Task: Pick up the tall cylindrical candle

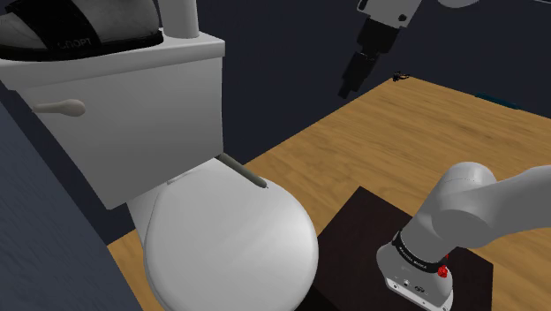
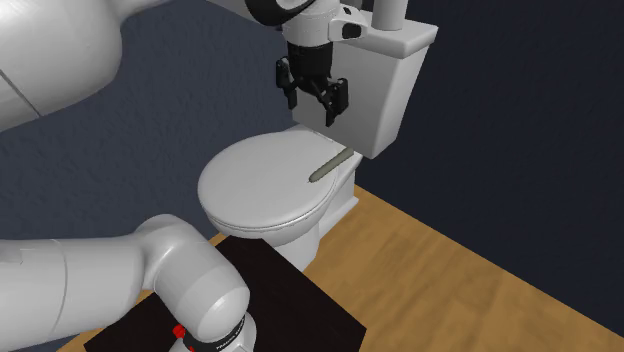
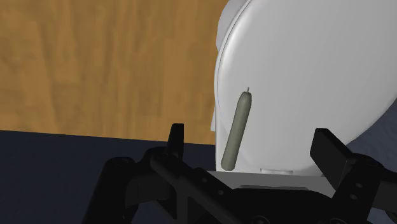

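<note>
Reading the shoulder view from its left, the tank [image 1: 115, 115] stands against a dark wall, with a shoe [image 1: 79, 25] and a pale tube [image 1: 184, 16] on top. Both sit above the work and should not trouble the reach.

Next is the closed lid [image 1: 230, 238], which serves here as the table. The candle [image 1: 243, 170] lies flat along the lid's side edge, towards the back, with one end near the tank. It is a thin olive-grey stick, and the wrist view shows a wick at its far end. Since it lies rather than stands, coming down from above and closing across its narrow body looks the sensible way in.

The arm seems set for that. Further right, the claw [image 1: 349, 84] hangs in the air pointing down, spread wide and holding nothing. In the wrist view the candle lies between the two fingers [image 3: 175, 137], well below them, and runs across the line that joins them.

The tank's front face is the nearest obstacle, close behind the claw in the second exterior view. The lid is rounded and the candle sits at its rim, so a nudge might roll it off onto the wood floor [image 1: 424, 132]. Rightmost is the dark stand [image 1: 353, 256].
</note>
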Robot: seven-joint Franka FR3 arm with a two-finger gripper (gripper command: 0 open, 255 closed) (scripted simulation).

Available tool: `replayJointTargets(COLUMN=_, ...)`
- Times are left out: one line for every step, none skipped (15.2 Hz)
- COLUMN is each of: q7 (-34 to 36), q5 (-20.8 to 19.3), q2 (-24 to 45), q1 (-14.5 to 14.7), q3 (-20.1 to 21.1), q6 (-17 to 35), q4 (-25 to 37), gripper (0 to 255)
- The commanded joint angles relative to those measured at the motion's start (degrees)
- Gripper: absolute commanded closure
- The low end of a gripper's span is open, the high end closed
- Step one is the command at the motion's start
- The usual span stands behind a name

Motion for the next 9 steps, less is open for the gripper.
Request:
replayJointTargets(q7=0.00, q5=0.00, q2=0.00, q1=0.00, q3=0.00, q6=0.00, q4=0.00, gripper=0)
replayJointTargets(q7=0.50, q5=0.21, q2=1.21, q1=0.09, q3=0.55, q6=1.61, q4=-0.63, gripper=0)
replayJointTargets(q7=0.99, q5=0.41, q2=2.48, q1=0.17, q3=1.09, q6=3.21, q4=-1.18, gripper=0)
replayJointTargets(q7=1.48, q5=0.60, q2=3.82, q1=0.27, q3=1.62, q6=4.80, q4=-1.66, gripper=0)
replayJointTargets(q7=1.98, q5=0.77, q2=5.22, q1=0.35, q3=2.15, q6=6.39, q4=-2.08, gripper=0)
replayJointTargets(q7=2.47, q5=0.93, q2=6.69, q1=0.43, q3=2.68, q6=7.96, q4=-2.41, gripper=0)
replayJointTargets(q7=2.97, q5=1.07, q2=8.22, q1=0.52, q3=3.20, q6=9.53, q4=-2.68, gripper=0)
replayJointTargets(q7=3.47, q5=1.19, q2=9.80, q1=0.60, q3=3.71, q6=11.08, q4=-2.87, gripper=0)
replayJointTargets(q7=3.97, q5=1.30, q2=11.45, q1=0.66, q3=4.22, q6=12.61, q4=-2.99, gripper=0)
